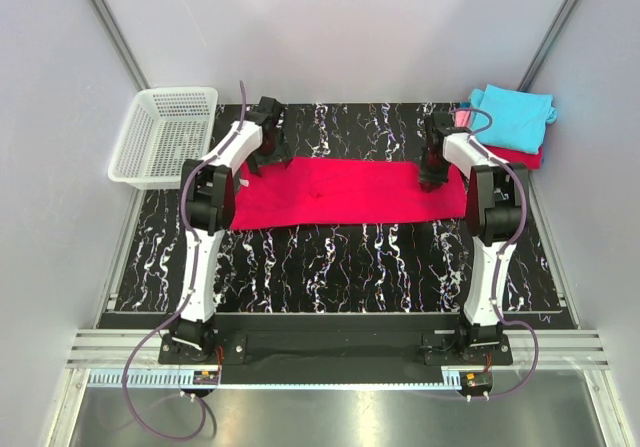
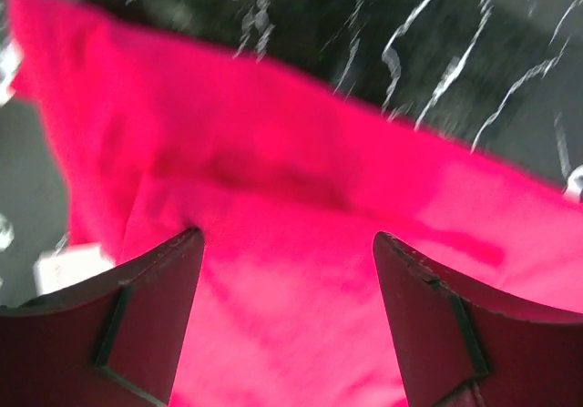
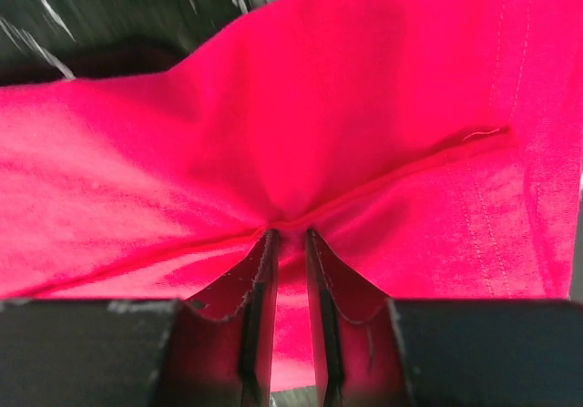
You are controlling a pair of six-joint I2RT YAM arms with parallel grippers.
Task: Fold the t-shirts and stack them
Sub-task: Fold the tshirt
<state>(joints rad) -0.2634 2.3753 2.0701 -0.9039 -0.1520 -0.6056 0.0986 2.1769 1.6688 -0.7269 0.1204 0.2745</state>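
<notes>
- Top external view showed the crimson t-shirt (image 1: pixel 350 192) lying as a long band across the marbled mat (image 1: pixel 330 257), reaching from one arm to the other. Its long sides looked already turned in.
- The left gripper (image 1: pixel 256 165) sat over the band's left end. In the left wrist view its jaws stood wide apart above the cloth with nothing pinched between them, so that hand was released.
- The right gripper (image 1: pixel 433 179) was at the band's right end. In the right wrist view its fingers (image 3: pixel 260 279) were nearly together, with creases in the cloth running into their tips, so it was grasping the shirt.
- The folded stack (image 1: pixel 512 117), turquoise on top with pink and red edges beneath, lay in the far right corner, near the right gripper. The white basket (image 1: pixel 180 91) stood at the far left, apart from the shirt.
- I judged the step in hand to be the crosswise fold, one end carried over the other.
- To do it well, the free hand needed to take every layer at its end before anything rose. Both ends then needed to travel low and level so the band would not twist.
- The moving edge had to land square on the other edge and lie flat before the grip opened.
- The right pinch looked small and puckered, so it could drag a wrinkle or drop the lower layer.
</notes>
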